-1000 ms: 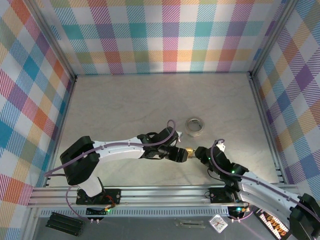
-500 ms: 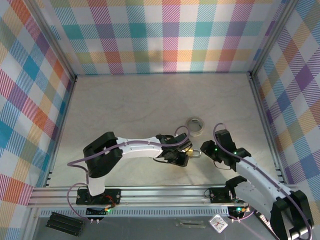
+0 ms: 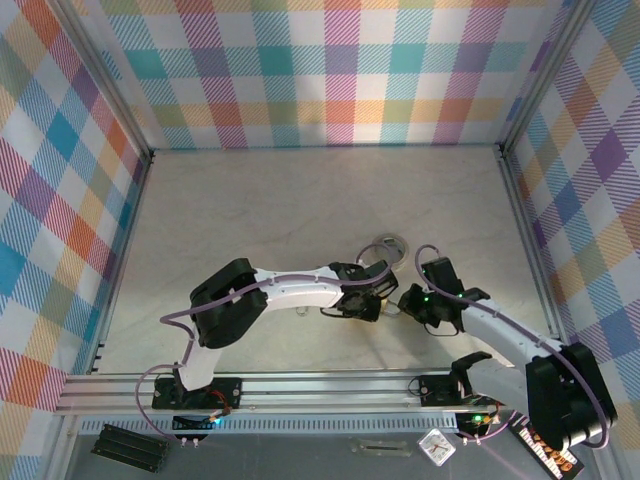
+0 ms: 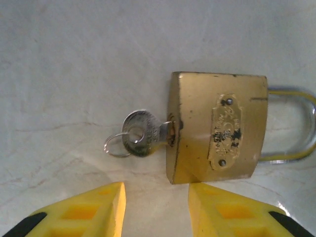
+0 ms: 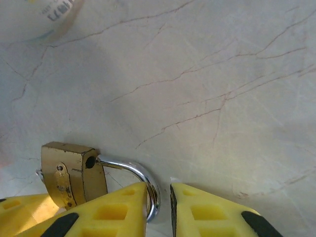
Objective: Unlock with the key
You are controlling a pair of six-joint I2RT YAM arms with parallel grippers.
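Right gripper (image 5: 159,190) narrow round shackle (image 5: 132,168), maybe pinching; left gripper (image 4: 155,190) open, empty. Key (image 4: 140,134) already in padlock (image 4: 215,133); you must turn it.

Your work surface is a pale beige, marble-patterned tabletop (image 3: 250,210) with thin dark veins. A brass padlock with a chromed shackle (image 4: 217,128) lies flat on it, right of centre toward the near edge. A small silver key (image 4: 140,133) sits in its keyway, and the key's thin wire ring (image 4: 114,144) rests on the top. Just behind lies a grey tape roll (image 3: 388,243).
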